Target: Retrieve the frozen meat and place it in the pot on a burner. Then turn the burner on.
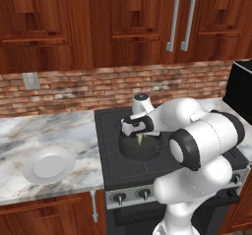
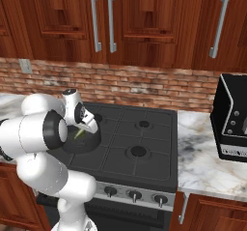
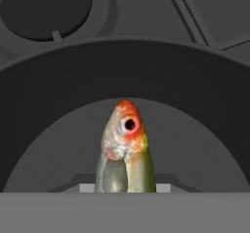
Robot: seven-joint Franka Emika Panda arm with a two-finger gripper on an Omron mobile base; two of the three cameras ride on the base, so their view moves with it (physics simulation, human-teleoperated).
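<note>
The gripper [image 1: 140, 136] has its jaws clamped on the frozen meat [image 3: 125, 149], held head-down over the pot [image 1: 141, 149] at the cooktop's 9 o'clock side; release and burner ignition appear outstanding.

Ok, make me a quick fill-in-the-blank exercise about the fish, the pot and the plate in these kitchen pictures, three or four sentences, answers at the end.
1. The fingers are shut on the ____, head end pointing down.
2. The fish hangs over the open mouth of the dark grey ____.
3. The pot stands on the black ____, not on the marble counter.
4. The round white plate lies on the counter to the ____ of the cooktop in the left base view.

Missing words: fish; pot; cooktop; left
</note>
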